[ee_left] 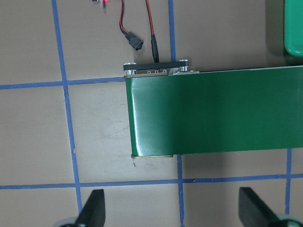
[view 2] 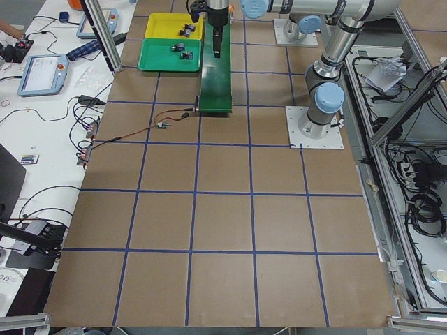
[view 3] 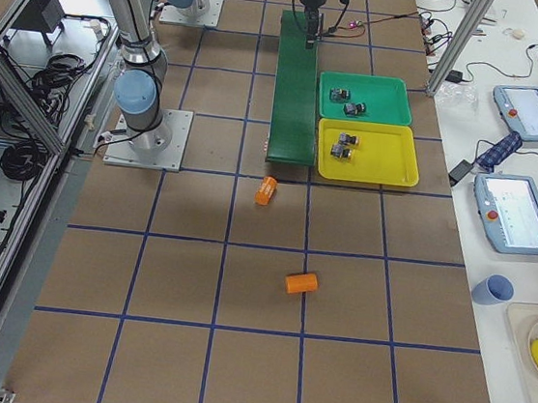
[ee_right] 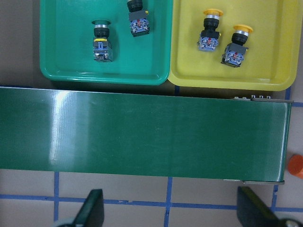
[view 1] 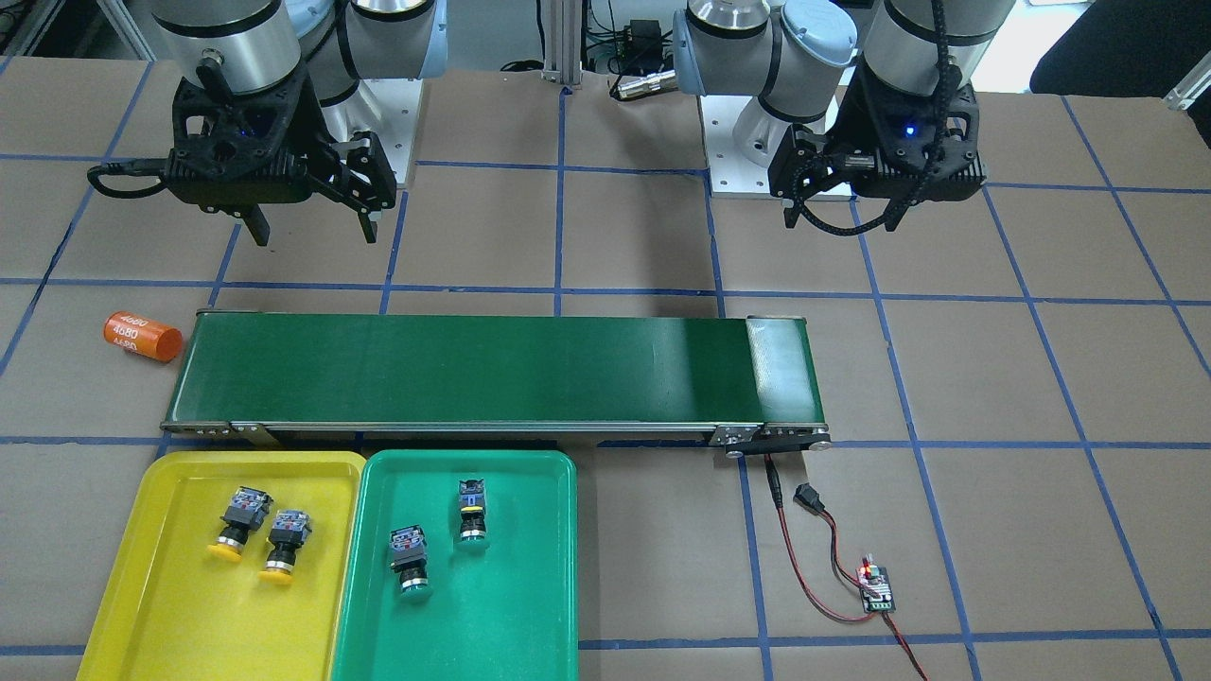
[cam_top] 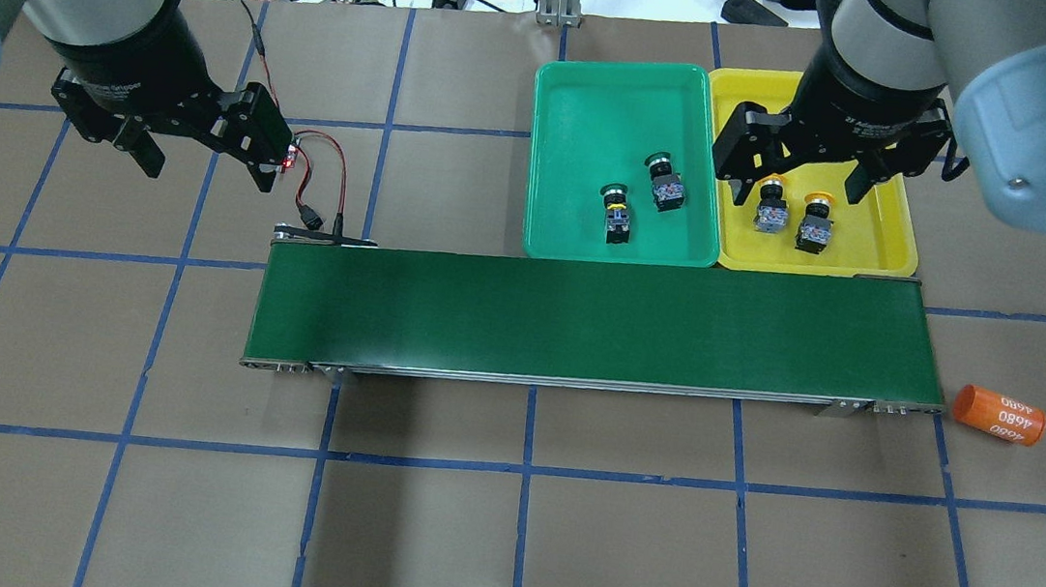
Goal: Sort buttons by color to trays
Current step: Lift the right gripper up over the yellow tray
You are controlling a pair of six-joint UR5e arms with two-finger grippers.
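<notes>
Two yellow-capped buttons [view 1: 236,525] [view 1: 284,544] lie side by side in the yellow tray [view 1: 170,605]. In the teal-green tray [view 1: 511,615] beside it lie two green-capped buttons [view 1: 471,515] [view 1: 410,560]. The right wrist view shows the same: green buttons [ee_right: 101,41] [ee_right: 137,19] and yellow buttons [ee_right: 210,32] [ee_right: 236,45], each pair in its own tray. My right gripper [view 1: 307,222] hangs open and empty above the table, on the robot's side of the belt near the trays. At the belt's other end my left gripper [cam_top: 206,168] is open too, and holds nothing.
The long dark-green conveyor belt [view 1: 473,369] lies between the arms and the trays. An orange cylinder [view 1: 142,337] rests off the belt's end near the yellow tray; another orange cylinder [view 3: 301,283] lies farther out. A wired controller board [view 1: 875,586] sits by the belt's other end.
</notes>
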